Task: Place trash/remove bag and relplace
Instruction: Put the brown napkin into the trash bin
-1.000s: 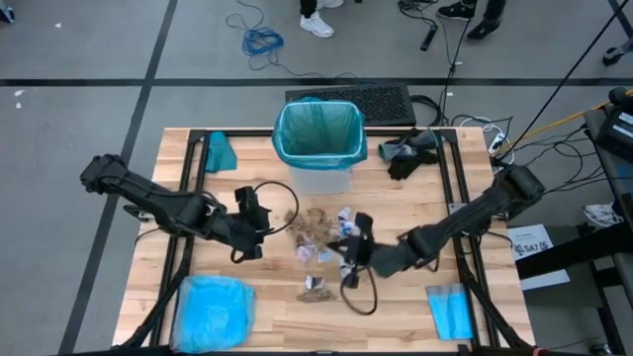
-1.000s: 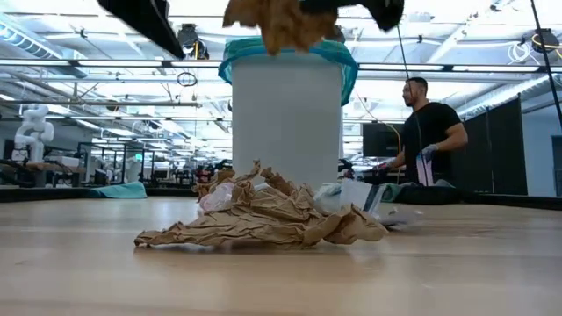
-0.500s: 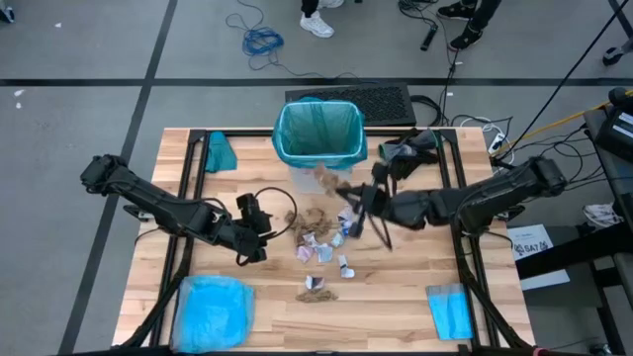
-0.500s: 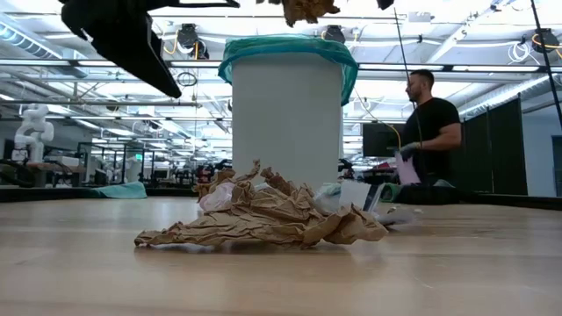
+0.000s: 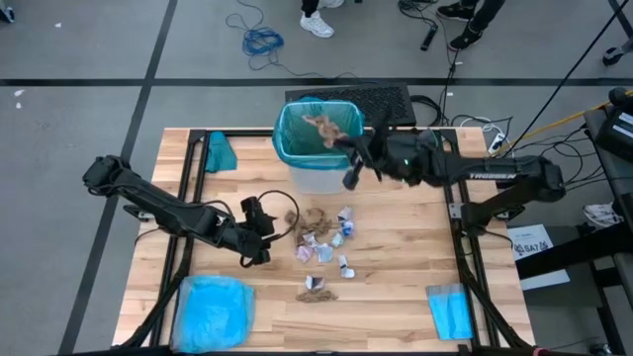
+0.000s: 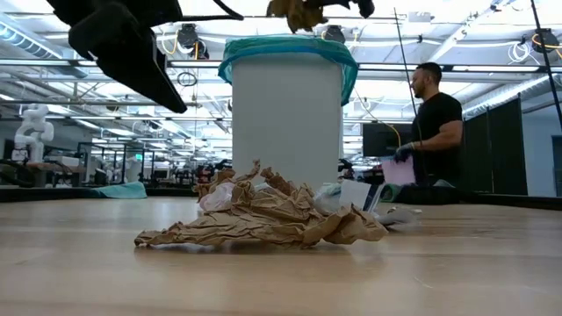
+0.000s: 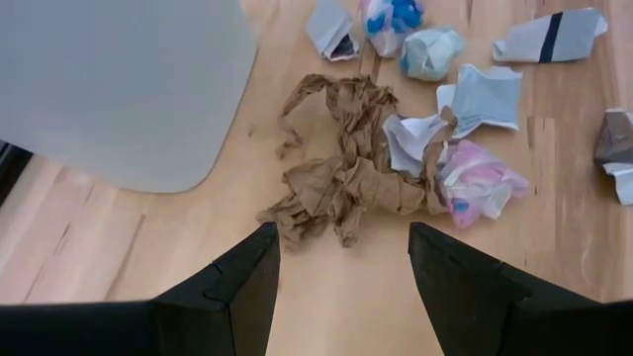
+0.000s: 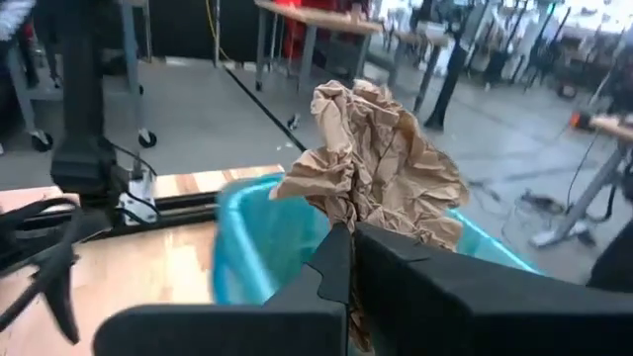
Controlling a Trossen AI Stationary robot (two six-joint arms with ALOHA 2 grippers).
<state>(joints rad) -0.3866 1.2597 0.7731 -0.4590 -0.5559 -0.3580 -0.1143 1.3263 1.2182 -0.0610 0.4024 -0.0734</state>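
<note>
Above the bag-lined bin [image 5: 318, 138], a brown paper wad [image 5: 321, 126] is clamped in the right gripper [image 5: 341, 137] jaws; left gripper [image 7: 341, 259] jaws are spread near the trash [image 5: 321, 242] on the bench [image 5: 396, 287].

No legible text, labels, brands or numbers anywhere in views.

Bright even overhead light, right wrist view blurred
</note>
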